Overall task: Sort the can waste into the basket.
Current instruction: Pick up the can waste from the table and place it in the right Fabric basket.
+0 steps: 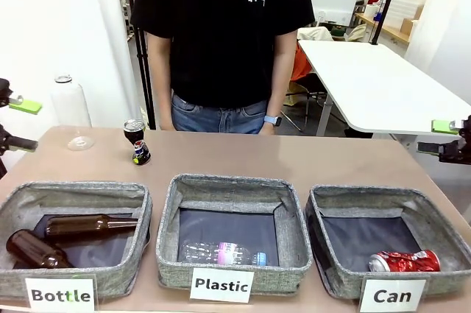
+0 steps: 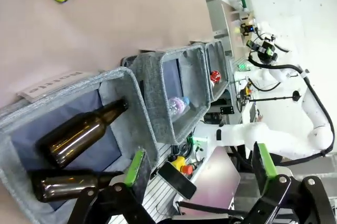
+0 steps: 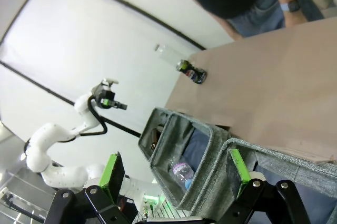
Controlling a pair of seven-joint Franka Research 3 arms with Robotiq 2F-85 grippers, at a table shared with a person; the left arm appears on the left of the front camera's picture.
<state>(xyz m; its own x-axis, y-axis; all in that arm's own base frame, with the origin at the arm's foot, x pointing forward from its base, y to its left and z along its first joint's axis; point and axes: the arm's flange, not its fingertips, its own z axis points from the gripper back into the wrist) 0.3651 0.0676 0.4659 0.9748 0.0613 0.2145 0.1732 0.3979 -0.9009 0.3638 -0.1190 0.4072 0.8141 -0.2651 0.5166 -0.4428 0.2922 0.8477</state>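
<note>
Left hand (image 2: 200,153), right hand (image 3: 172,156) apart, empty; red can (image 1: 404,261) inside Can basket (image 1: 340,282), dark can (image 1: 138,147) on table (image 1: 294,158).

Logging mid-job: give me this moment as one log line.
left hand: open, empty | right hand: open, empty | red can: in Can basket | dark can: on table

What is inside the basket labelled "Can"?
In the basket, one red can lies on its side on the dark base, near the front wall. That wall hides the nearest strip of base.
</note>
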